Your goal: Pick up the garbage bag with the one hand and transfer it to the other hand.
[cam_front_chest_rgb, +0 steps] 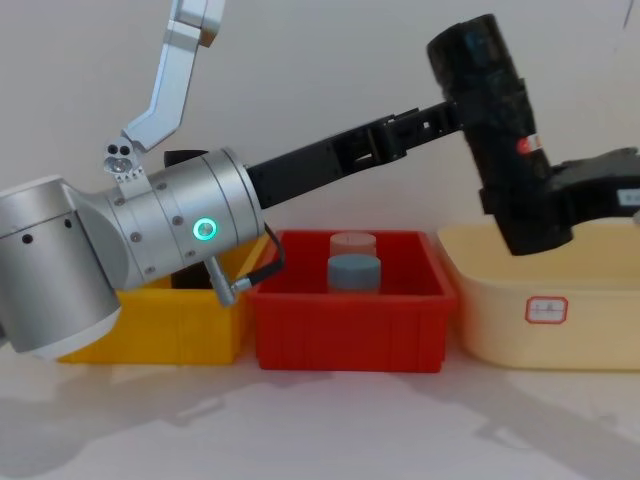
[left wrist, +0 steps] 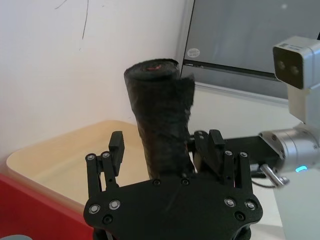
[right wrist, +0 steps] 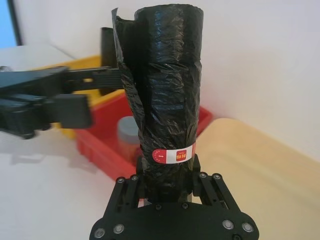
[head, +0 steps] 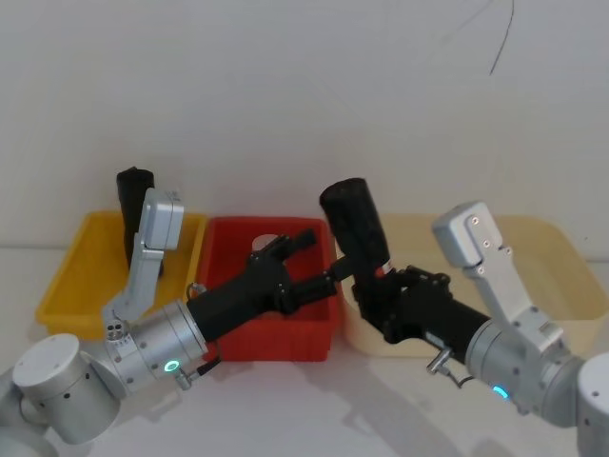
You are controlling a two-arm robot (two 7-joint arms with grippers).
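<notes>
Right gripper pinches the bag below its sticker; left gripper spread, flanking it (light, squashy, probably slick: grip above right's fingers).

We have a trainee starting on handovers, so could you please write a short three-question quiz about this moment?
1. True or false: the left gripper is shut on the garbage bag.
2. Where does the right gripper hold the bag? A) at its top end B) at its lower end, below the sticker C) nowhere
3. Fill in: the plain black roll stands in the ___ bin.
Key: 1 false, its fingers stand open on either side of the bag; 2 B; 3 the yellow bin.
</notes>
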